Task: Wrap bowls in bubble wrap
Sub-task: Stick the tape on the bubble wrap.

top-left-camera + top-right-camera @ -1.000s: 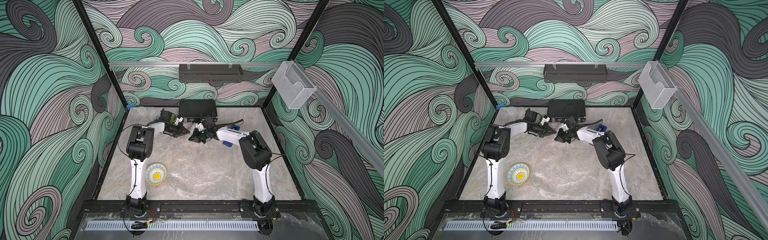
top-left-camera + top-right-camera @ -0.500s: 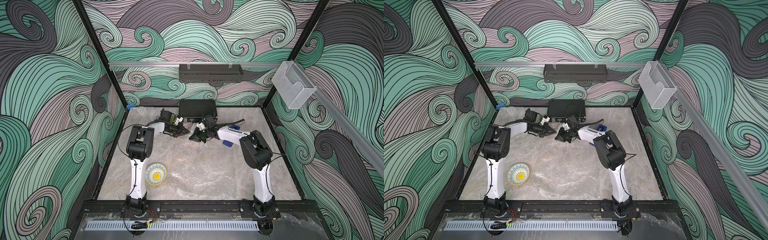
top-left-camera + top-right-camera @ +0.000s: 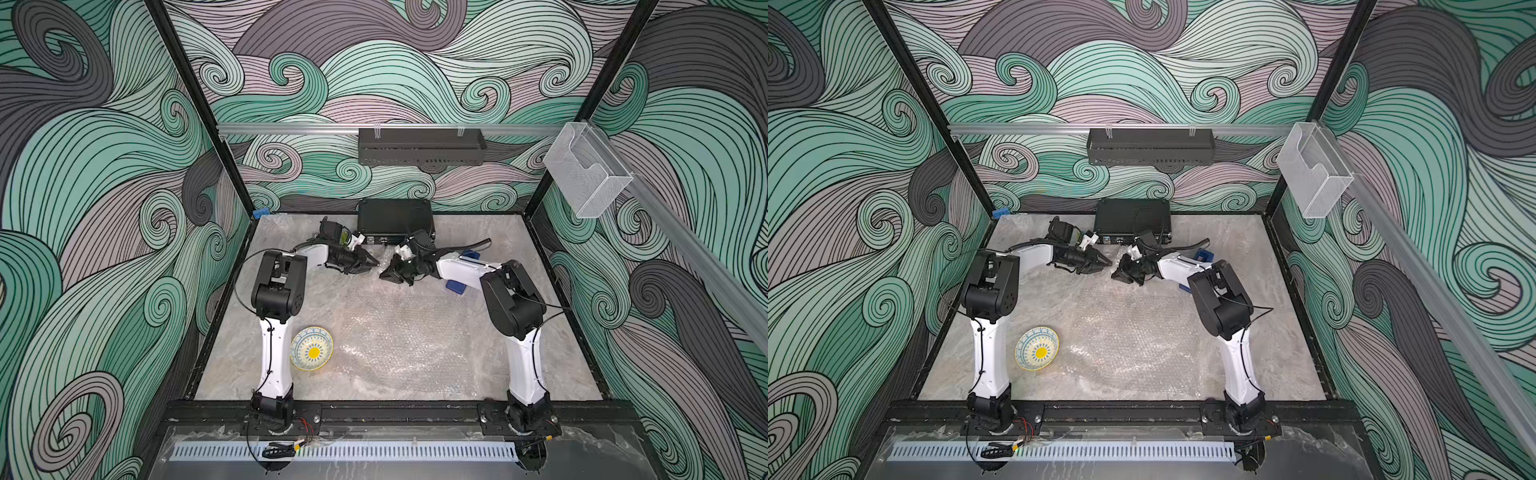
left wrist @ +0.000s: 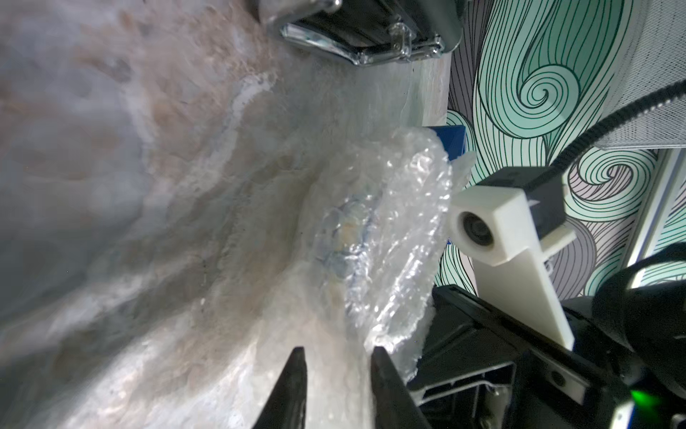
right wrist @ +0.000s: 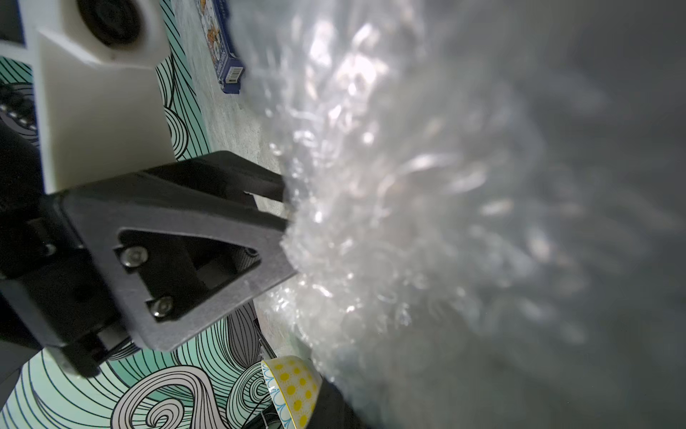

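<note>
Grippers meet at the far middle of the table (image 3: 232, 370), tips nearly touching in both top views. Left gripper (image 4: 336, 356): released, its two dark fingers (image 4: 297, 375) stand apart with a plain gap between them, nothing clamped. Its tips sit at the edge of the bubble wrap bundle (image 4: 386, 208), which stands raised off the table. A bowl with a blue pattern (image 4: 347, 237) shows dimly through the bundle's layers.

Right gripper (image 3: 386, 276): clenched. Its fingertips are buried in the bundle, which fills the right wrist view at close range, so the exact pinch point cannot be seen.

Second bowl (image 3: 312, 348), cream with a yellow centre, sits unwrapped beside the left arm's base, just at the edge of a flat bubble wrap sheet (image 3: 399, 332) spread over the table's middle. Blue box (image 3: 455, 286) lies under the right forearm.
</note>
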{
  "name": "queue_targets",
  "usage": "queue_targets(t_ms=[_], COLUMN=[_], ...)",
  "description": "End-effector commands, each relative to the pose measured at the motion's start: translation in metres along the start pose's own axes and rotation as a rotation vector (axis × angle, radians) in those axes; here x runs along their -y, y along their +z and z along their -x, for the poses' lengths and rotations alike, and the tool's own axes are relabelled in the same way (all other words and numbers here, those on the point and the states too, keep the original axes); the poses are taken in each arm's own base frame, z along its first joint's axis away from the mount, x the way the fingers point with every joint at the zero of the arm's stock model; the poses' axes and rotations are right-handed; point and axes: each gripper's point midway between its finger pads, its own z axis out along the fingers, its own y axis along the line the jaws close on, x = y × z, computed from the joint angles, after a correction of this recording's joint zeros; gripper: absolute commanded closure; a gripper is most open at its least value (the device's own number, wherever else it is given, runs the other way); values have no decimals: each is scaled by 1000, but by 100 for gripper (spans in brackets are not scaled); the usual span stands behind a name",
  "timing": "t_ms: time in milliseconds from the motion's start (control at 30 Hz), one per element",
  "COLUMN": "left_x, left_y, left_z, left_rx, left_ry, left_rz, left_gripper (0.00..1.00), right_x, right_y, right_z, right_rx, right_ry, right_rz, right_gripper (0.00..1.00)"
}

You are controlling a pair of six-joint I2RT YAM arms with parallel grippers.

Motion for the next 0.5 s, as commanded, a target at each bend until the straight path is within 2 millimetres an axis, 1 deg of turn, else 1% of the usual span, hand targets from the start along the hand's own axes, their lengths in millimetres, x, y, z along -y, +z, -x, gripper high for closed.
queue_targets(t_ms=[0, 67, 200, 300, 400, 467], left_x=[11, 6, 0, 1, 6, 14], left_y=[-15, -20, -31, -40, -48, -51], left_z=[2, 3, 9, 12, 13, 12], left_rx=[19, 32, 73, 115, 143, 153], left_ry=[24, 14, -5, 7, 38, 74], left_rz=[12, 29, 35, 12, 3, -17], left_gripper=[67, 64, 49, 41, 33, 28], right_x=[6, 7, 5, 4, 4, 4], right_y=[-5, -5, -4, -5, -6, -6], right_z=[0, 0, 0, 1, 1, 2], right_rx=[3, 4, 3, 6, 4, 5], right_ry=[24, 24, 23, 22, 23, 24], right_rz=[-21, -24, -21, -19, -21, -20], right_gripper=[100, 100, 100, 100, 100, 100])
